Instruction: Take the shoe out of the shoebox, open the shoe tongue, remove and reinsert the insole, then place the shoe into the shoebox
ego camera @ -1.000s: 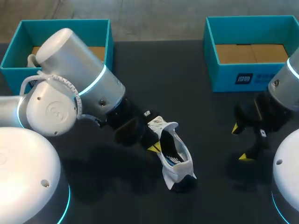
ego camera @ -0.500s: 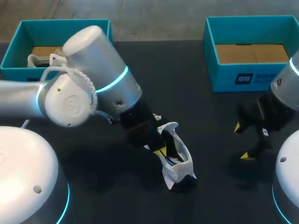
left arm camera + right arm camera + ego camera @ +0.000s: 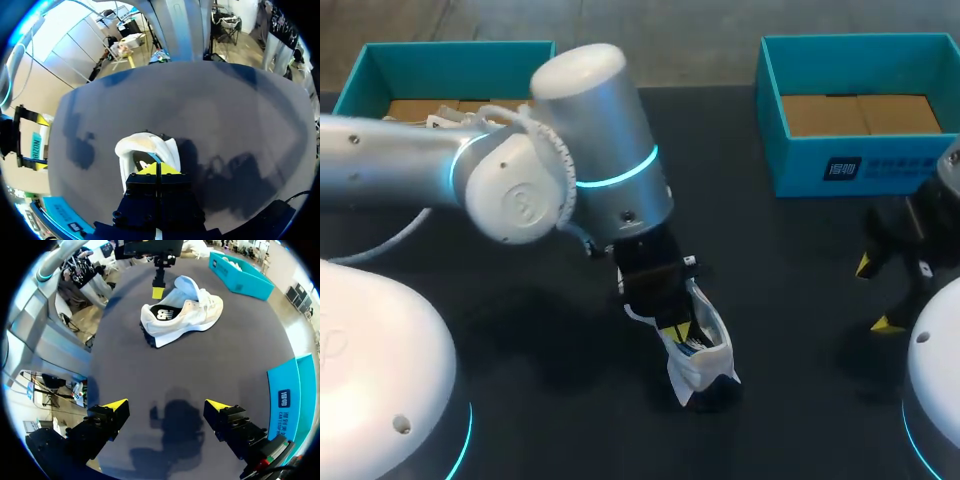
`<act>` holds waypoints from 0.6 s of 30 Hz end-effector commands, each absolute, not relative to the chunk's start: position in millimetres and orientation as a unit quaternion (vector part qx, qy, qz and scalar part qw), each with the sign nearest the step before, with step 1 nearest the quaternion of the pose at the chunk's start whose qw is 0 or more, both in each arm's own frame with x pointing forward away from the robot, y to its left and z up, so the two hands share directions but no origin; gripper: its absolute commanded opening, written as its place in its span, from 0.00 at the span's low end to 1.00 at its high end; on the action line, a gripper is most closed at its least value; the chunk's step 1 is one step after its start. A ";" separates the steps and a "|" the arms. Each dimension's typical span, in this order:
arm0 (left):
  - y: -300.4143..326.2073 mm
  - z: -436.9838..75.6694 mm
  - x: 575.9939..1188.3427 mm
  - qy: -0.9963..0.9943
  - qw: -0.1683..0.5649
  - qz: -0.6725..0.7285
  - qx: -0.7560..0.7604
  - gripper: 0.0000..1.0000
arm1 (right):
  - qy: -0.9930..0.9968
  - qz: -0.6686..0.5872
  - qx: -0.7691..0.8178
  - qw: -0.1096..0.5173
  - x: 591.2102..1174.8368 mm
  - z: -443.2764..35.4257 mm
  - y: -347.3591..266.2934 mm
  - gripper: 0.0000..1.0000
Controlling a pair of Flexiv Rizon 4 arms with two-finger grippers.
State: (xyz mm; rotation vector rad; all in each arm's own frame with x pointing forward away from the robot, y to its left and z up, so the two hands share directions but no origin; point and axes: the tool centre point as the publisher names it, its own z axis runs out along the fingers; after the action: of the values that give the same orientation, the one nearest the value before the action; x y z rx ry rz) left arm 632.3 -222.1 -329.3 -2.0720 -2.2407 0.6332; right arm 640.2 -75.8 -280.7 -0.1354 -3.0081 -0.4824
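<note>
On the dark grey table (image 3: pixel 775 250), about in its middle, a white sneaker with a black sole (image 3: pixel 702 362) is stood on its sole, outside both boxes. Its white tongue (image 3: pixel 189 286) is lifted up, and a black insole (image 3: pixel 162 311) is seen lying inside the opening (this is clearest from the right wrist view). The left gripper (image 3: pixel 672 330) is held over the sneaker's opening, at the heel end, with its yellow tips pressed together. Whether something is pinched between them cannot be told, because the tips are partly hidden by the shoe's collar. The right gripper (image 3: pixel 165 407) is kept well apart from the sneaker, over bare table, with its two fingers spread wide and nothing between them. At the far edge of the table two open teal cardboard shoeboxes are placed. In the left shoebox (image 3: pixel 460 68) a second white shoe (image 3: pixel 442 118) is partly seen behind the left arm. The right shoebox (image 3: pixel 800 165) shows only its brown bottom
</note>
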 end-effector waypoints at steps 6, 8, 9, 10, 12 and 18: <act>-227.3 -338.9 631.8 -0.707 0.076 0.149 -0.687 0.00 | -0.986 -0.158 -0.044 0.044 638.7 -281.0 -76.2 1.00; -227.3 -340.9 631.1 -0.707 0.080 0.146 -0.688 0.00 | -0.986 -0.158 -0.044 0.044 638.7 -281.0 -76.2 1.00; -227.3 -342.0 631.0 -0.706 0.083 0.145 -0.688 0.00 | -0.986 -0.158 -0.044 0.044 638.7 -281.0 -76.2 1.00; -227.2 -343.2 630.6 -0.705 0.087 0.142 -0.689 0.00 | -0.986 -0.158 -0.044 0.044 638.7 -281.0 -76.2 1.00; -227.1 -345.6 630.2 -0.705 0.091 0.139 -0.689 0.00 | -0.986 -0.158 -0.044 0.044 638.7 -281.0 -76.2 1.00; -227.6 -354.9 630.0 -0.707 0.102 0.128 -0.688 0.00 | -0.986 -0.158 -0.044 0.044 638.7 -281.0 -76.2 1.00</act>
State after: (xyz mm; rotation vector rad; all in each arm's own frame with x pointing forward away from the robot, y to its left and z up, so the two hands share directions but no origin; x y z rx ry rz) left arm 629.8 -220.7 -350.4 -2.0405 -2.1047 0.4244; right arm 640.1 -75.8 -280.9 -0.1336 -3.0093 -0.4834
